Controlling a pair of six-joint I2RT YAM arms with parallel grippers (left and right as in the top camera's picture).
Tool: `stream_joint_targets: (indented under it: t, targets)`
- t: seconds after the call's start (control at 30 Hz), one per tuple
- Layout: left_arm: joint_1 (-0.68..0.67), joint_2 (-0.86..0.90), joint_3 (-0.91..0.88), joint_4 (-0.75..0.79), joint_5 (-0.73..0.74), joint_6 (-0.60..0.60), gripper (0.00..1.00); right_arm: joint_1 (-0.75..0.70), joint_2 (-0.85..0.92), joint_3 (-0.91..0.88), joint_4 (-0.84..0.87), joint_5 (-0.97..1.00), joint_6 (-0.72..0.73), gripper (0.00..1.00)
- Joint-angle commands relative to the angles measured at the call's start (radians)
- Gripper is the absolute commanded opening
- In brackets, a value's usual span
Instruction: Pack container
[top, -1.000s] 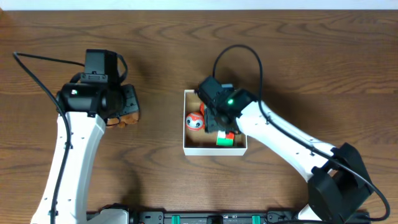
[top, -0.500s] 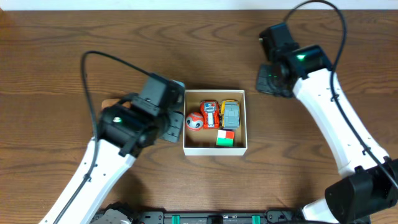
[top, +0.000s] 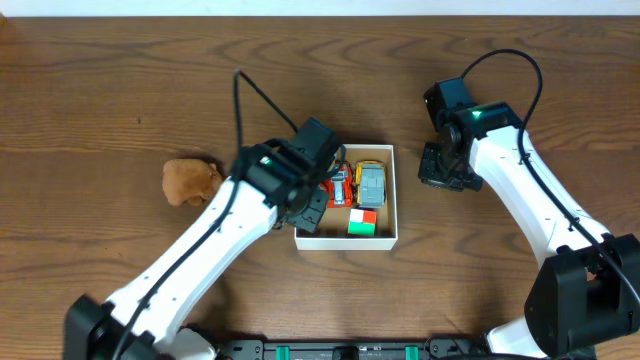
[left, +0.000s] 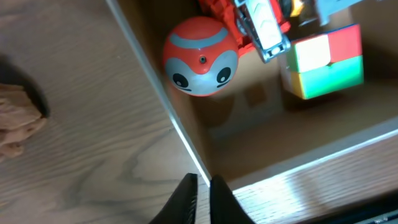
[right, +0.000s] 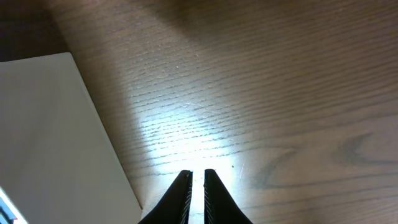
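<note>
Overhead shows your left end effector (top: 310, 212) narrow, empty above the container (top: 345, 241); widen it for the ball inside.

A white box (top: 345, 240) sits mid-worktop (top: 120, 80), holding a red car (top: 340, 187), a grey car (top: 371, 184) and a coloured cube (top: 362, 222). The left pincer (top: 311, 207) is over its left wall. A brown plush (top: 190, 181) lies well to the left. The right pincer (top: 438, 180) is near the box's right side.
</note>
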Motion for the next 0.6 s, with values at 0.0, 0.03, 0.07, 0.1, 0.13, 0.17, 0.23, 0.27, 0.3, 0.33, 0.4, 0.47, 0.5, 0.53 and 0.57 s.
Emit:
stream_joint_targets:
  t: [0.0, 0.03, 0.07, 0.1, 0.13, 0.17, 0.23, 0.27, 0.3, 0.33, 0.4, 0.47, 0.5, 0.53, 0.57]
  targets:
    - [-0.002, 0.044, 0.014, -0.002, -0.003, 0.003, 0.08, -0.016, 0.002, -0.005, -0.002, -0.028, -0.021, 0.11]
    - [-0.002, 0.054, 0.014, -0.001, -0.003, 0.003, 0.08, -0.016, 0.002, -0.005, -0.002, -0.038, -0.026, 0.11]
    - [-0.002, 0.064, 0.014, 0.002, -0.003, 0.003, 0.08, -0.016, 0.002, -0.005, -0.001, -0.039, -0.026, 0.11]
    - [-0.001, 0.073, 0.014, 0.006, -0.003, 0.003, 0.08, -0.016, 0.002, -0.005, 0.0, -0.039, -0.026, 0.11]
    - [-0.001, 0.08, 0.014, 0.011, -0.003, 0.003, 0.08, -0.016, 0.002, -0.005, 0.002, -0.039, -0.026, 0.11]
    - [-0.002, 0.086, 0.014, 0.018, -0.002, 0.003, 0.08, -0.016, 0.002, -0.005, 0.004, -0.039, -0.026, 0.12]
    - [-0.001, 0.098, 0.014, 0.04, 0.026, 0.011, 0.08, -0.017, 0.002, -0.005, 0.005, -0.039, -0.026, 0.12]
    - [-0.001, 0.107, 0.014, 0.06, 0.06, 0.024, 0.08, -0.017, 0.002, -0.005, 0.005, -0.039, -0.026, 0.12]
    - [-0.002, 0.113, 0.014, 0.072, 0.076, 0.03, 0.08, -0.017, 0.002, -0.005, 0.005, -0.039, -0.026, 0.12]
    - [-0.001, 0.118, 0.014, 0.085, 0.079, 0.03, 0.08, -0.017, 0.002, -0.005, 0.005, -0.039, -0.026, 0.12]
    - [-0.001, 0.132, 0.014, 0.108, 0.079, 0.03, 0.07, -0.017, 0.002, -0.005, 0.005, -0.039, -0.026, 0.12]
    - [-0.001, 0.147, 0.014, 0.122, 0.079, 0.03, 0.07, -0.017, 0.002, -0.005, 0.005, -0.039, -0.029, 0.12]
    - [-0.001, 0.154, 0.014, 0.127, 0.079, 0.03, 0.07, -0.017, 0.002, -0.005, 0.005, -0.039, -0.029, 0.13]
    - [-0.001, 0.163, 0.014, 0.131, 0.079, 0.03, 0.07, -0.017, 0.002, -0.005, 0.005, -0.039, -0.034, 0.13]
    - [-0.001, 0.172, 0.014, 0.135, 0.079, 0.03, 0.07, -0.017, 0.002, -0.005, 0.005, -0.038, -0.037, 0.13]
